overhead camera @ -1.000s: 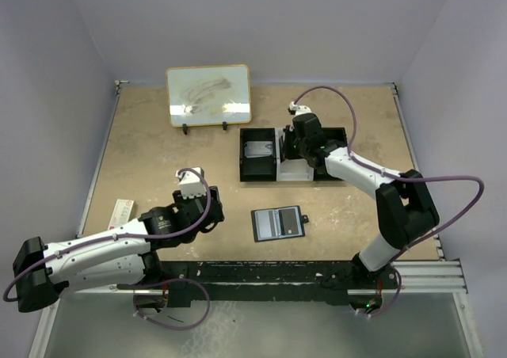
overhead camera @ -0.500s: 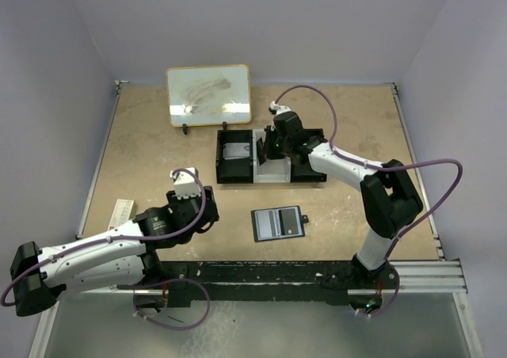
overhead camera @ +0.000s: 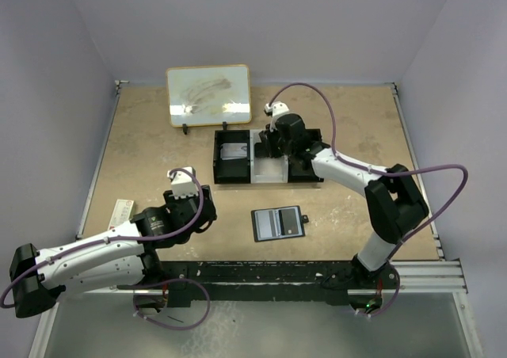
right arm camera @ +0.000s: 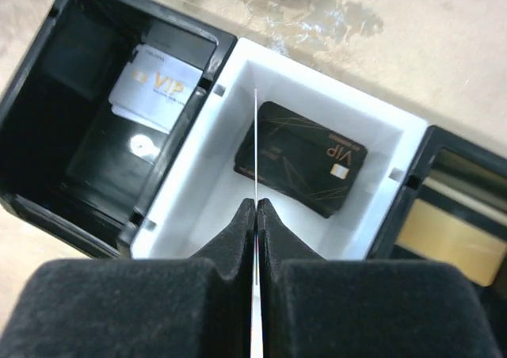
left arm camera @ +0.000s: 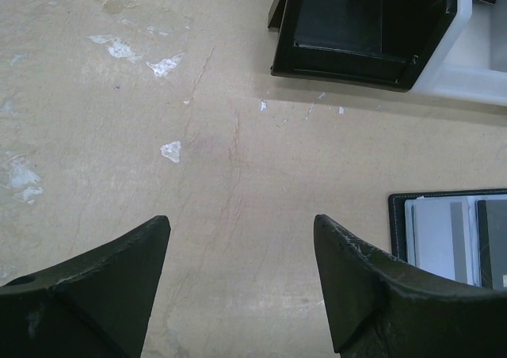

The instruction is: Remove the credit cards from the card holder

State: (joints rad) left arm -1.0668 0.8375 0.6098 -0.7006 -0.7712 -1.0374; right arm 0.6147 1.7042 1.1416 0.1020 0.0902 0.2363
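Tan, scuffed tabletop (overhead camera: 142,152) fills the space ahead of the two arm bases. The left gripper (overhead camera: 188,182) hangs low over bare table at the front left, its dark fingers (left arm camera: 103,279) spread wide apart with nothing between them. Just to its right the card holder (overhead camera: 256,224) lies flat and open near the front edge, well apart from both grippers, with pale and dark card faces showing in its panels; the left wrist camera catches its corner (left arm camera: 394,223) at the right of its view.

Farther back stands a three-compartment tray (overhead camera: 217,158), black at each end and white in the middle. The right gripper (overhead camera: 268,142) is poised over the white compartment (right arm camera: 333,85), jaws pressed together on a thin card (right arm camera: 255,136) seen edge-on. Below lie a black VIP card (right arm camera: 301,156) in the white section, a silver VIP card (right arm camera: 154,89) in the left one and a gold card (right arm camera: 440,239) in the right. A yellow-framed whiteboard (overhead camera: 208,95) stands at the far edge.
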